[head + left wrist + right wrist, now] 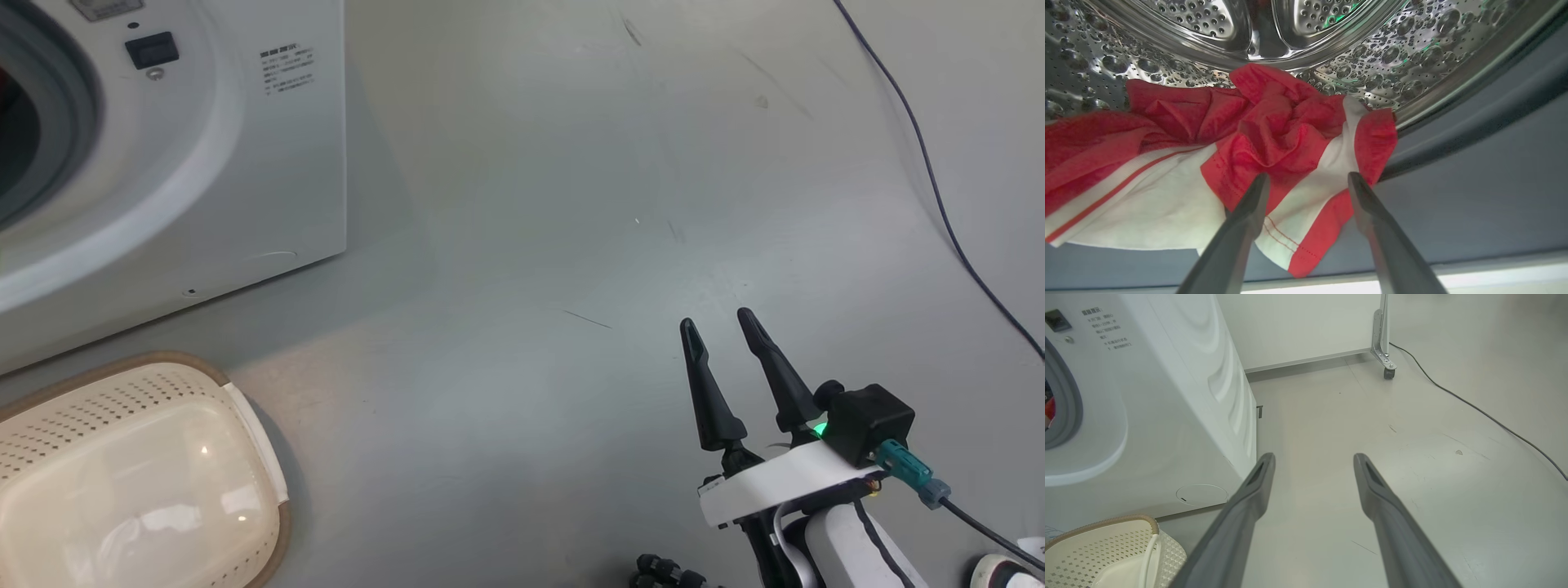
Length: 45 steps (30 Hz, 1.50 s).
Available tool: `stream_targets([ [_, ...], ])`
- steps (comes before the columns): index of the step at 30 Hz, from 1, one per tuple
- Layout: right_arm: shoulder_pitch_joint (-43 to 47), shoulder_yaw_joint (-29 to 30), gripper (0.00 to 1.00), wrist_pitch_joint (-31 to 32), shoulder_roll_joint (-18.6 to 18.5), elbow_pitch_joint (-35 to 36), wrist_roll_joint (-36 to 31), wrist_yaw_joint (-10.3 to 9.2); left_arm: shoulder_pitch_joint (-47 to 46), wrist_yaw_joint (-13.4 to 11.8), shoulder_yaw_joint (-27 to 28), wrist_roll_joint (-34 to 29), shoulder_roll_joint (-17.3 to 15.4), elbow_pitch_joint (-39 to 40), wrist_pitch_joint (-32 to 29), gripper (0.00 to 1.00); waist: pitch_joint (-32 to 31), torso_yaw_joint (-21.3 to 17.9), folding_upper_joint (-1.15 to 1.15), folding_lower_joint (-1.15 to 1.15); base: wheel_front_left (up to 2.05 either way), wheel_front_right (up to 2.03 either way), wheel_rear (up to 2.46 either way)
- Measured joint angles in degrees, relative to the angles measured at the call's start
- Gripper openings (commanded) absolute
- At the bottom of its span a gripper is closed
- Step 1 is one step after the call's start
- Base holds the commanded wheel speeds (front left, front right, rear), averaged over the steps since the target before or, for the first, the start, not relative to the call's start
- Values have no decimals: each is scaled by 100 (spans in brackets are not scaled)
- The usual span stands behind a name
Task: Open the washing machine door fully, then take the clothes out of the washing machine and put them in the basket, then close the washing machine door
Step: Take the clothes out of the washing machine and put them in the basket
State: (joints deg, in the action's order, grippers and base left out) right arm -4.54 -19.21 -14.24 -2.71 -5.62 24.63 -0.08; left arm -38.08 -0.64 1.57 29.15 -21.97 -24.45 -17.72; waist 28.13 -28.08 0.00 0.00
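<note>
Left tool [1308, 175] gapes wide at the clothes [1274, 134], gripping nothing.

Red clothes [1274, 134] with white panels and thin red stripes, in the silvery, hole-dotted steel drum [1392, 53] of a white washing machine [269, 180] with a grey rubber gasket [73, 106]. The cream basket [98, 408], dotted with small perforations, has a brown rim. The floor [531, 204] is pale grey, the cable [931, 180] dark; the right gripper [716, 318] has 2 black fingers.
</note>
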Motion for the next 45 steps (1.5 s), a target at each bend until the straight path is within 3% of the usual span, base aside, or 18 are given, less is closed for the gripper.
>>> stream_targets([
  [8, -12, -41, 100, -19, 21, -16, 8, 3, -361, -212, 73, -36, -116, -545, -347, 100, 68, -208, 0, 0, 0, 0, 0],
  [31, -27, -143, 100, -19, 46, 70, 33, 60, -1225, -466, 13, -148, -297, -1493, -1101, 100, 256, -460, 0, 0, 0, 0, 0],
  [45, -71, -151, 100, -19, 49, 226, 131, 41, -1452, -488, 32, -363, -467, -1764, -909, 100, 455, -448, 0, 0, 0, 0, 0],
])
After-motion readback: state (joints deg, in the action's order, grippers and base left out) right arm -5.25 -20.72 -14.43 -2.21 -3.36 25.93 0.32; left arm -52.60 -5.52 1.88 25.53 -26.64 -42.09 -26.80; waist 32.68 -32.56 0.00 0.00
